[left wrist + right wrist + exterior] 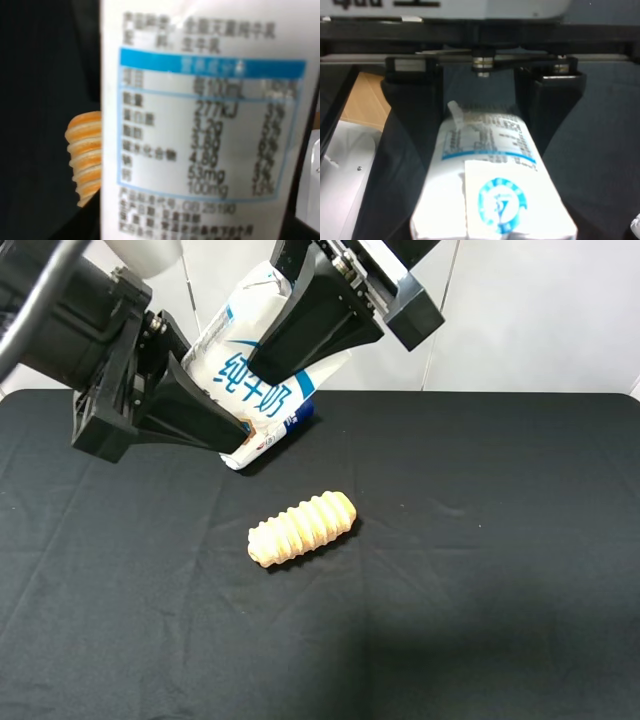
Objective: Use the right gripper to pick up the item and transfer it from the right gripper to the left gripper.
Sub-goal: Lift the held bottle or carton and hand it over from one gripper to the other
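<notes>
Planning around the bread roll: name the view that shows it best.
Exterior high: the bread roll lies whole and unblocked on the black cloth. Left wrist shows only one end past the carton; right wrist shows none.

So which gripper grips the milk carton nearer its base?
The left gripper: it clamps the milk carton above its base, while the right gripper holds it higher up, toward the top.
</notes>
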Action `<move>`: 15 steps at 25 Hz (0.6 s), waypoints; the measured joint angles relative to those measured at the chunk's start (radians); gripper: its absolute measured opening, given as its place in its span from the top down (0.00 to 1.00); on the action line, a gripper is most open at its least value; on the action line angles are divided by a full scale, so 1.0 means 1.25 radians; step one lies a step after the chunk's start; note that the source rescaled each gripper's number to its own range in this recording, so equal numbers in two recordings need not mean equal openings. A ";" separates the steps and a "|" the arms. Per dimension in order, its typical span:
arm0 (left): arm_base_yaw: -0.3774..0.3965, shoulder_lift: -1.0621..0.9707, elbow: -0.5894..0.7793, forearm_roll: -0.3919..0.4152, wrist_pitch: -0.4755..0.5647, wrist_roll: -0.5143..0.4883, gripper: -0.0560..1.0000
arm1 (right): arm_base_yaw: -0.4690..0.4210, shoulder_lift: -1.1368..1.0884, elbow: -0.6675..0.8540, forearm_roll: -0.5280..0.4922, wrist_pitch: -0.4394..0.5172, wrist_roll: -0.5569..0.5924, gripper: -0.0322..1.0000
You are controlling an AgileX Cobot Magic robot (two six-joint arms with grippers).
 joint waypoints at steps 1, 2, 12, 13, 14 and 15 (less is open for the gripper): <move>0.000 0.000 0.000 0.000 -0.001 0.011 0.94 | 0.000 0.000 0.000 0.000 0.000 0.000 0.92; 0.000 0.001 0.000 0.000 -0.002 0.020 0.94 | 0.000 0.000 0.000 0.000 0.000 0.000 0.92; 0.001 0.001 0.000 0.002 -0.011 0.036 0.94 | 0.000 0.000 0.000 -0.003 -0.014 -0.004 0.92; 0.001 0.001 0.000 0.002 -0.011 0.036 0.94 | 0.000 0.000 0.000 -0.003 -0.014 -0.004 0.92; 0.001 0.001 0.000 0.003 -0.011 0.037 0.94 | 0.000 0.000 0.000 -0.003 -0.016 -0.004 0.85; 0.001 0.001 0.000 0.003 -0.011 0.039 0.94 | 0.000 0.000 0.000 0.002 -0.028 -0.001 0.66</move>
